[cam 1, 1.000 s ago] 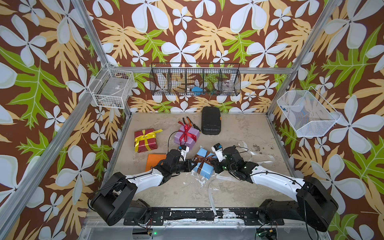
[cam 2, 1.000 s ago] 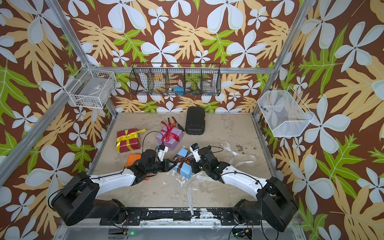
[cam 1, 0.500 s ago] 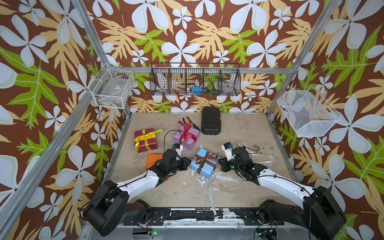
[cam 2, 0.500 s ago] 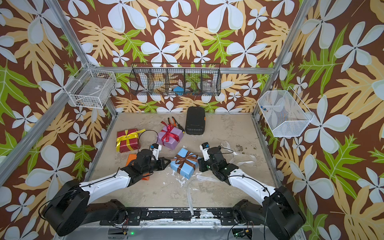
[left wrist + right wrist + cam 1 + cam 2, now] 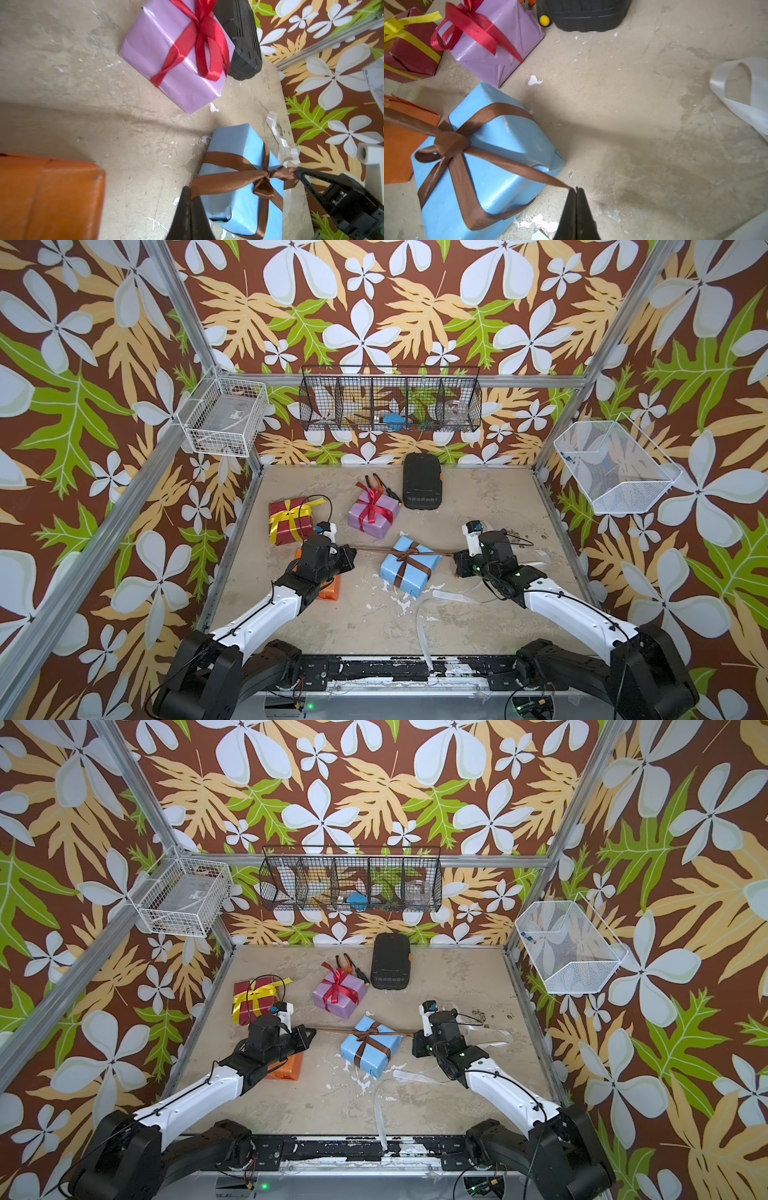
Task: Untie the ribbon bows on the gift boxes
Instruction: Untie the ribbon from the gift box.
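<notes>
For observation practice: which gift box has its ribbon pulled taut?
The light blue box: its brown ribbon is stretched straight; the lilac box and dark red box have looped bows.

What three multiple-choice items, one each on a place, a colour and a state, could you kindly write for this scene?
1. Where does the black case stand? A) at the back of the table B) at its front edge C) outside it
2. What colour is the ribbon on the lilac box? A) yellow B) red C) white
3. How is the brown ribbon? A) lying slack B) cut in two C) stretched between the left fingers and right fingers
1 A: it stands near the back wall. 2 B: a red ribbon crosses it. 3 C: both are shut on an end.
</notes>
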